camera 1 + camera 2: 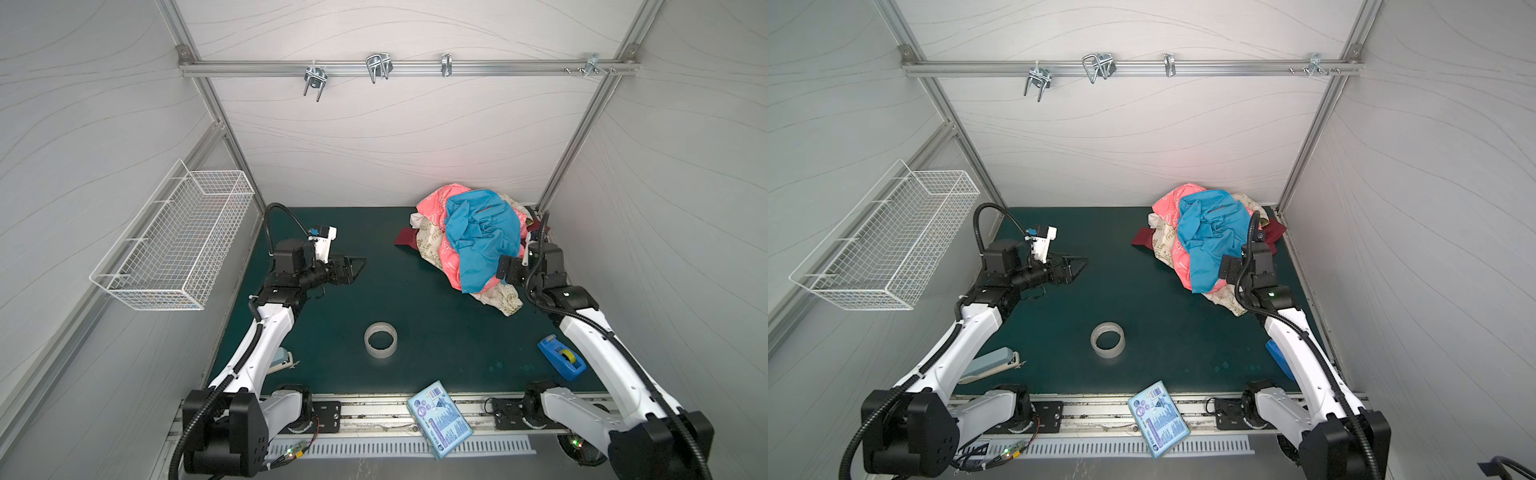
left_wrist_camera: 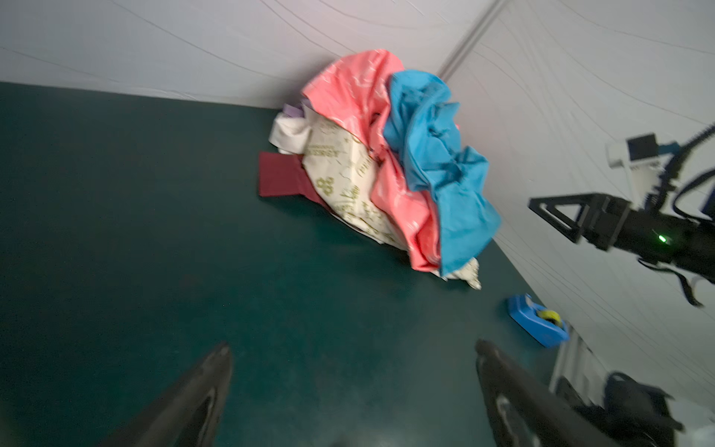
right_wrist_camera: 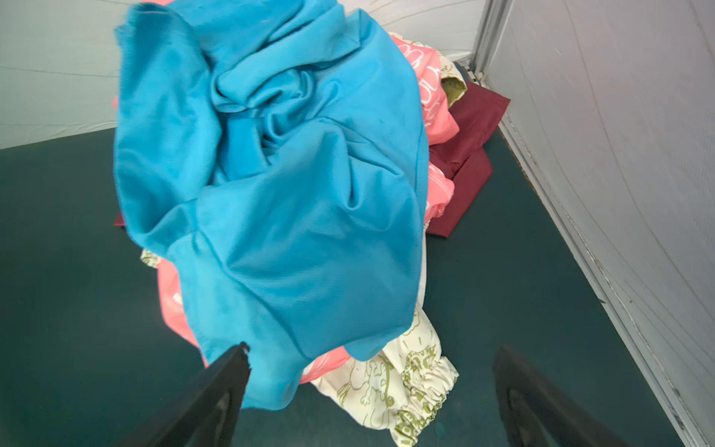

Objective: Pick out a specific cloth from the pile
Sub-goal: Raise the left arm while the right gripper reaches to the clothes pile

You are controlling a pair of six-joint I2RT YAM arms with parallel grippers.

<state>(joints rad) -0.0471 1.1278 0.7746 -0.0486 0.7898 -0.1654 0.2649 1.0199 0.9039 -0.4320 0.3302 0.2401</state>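
The pile (image 1: 478, 245) (image 1: 1208, 241) lies at the back right of the green mat. The cloth (image 1: 432, 203) (image 1: 1167, 203) (image 2: 348, 93) (image 3: 435, 81), coral-pink with white doodles, shows at the pile's far-left side and again low at its front, mostly under a bright blue cloth (image 1: 482, 232) (image 3: 271, 174). A cream cloth (image 3: 410, 379) with olive prints sticks out at the near end. My right gripper (image 1: 505, 270) (image 1: 1225, 268) (image 3: 372, 350) hovers open at the pile's near right edge, holding nothing. At mid-left, far from the pile, my left gripper (image 1: 351, 266) (image 1: 1077, 266) (image 2: 353, 348) is open and empty.
A clear tape roll (image 1: 380, 339) stands mid-mat. A blue tape dispenser (image 1: 561, 357) lies by the right arm and a blue booklet (image 1: 439, 419) on the front edge. A wire basket (image 1: 174, 241) hangs on the left wall. A maroon cloth (image 3: 472, 127) lies under the pile.
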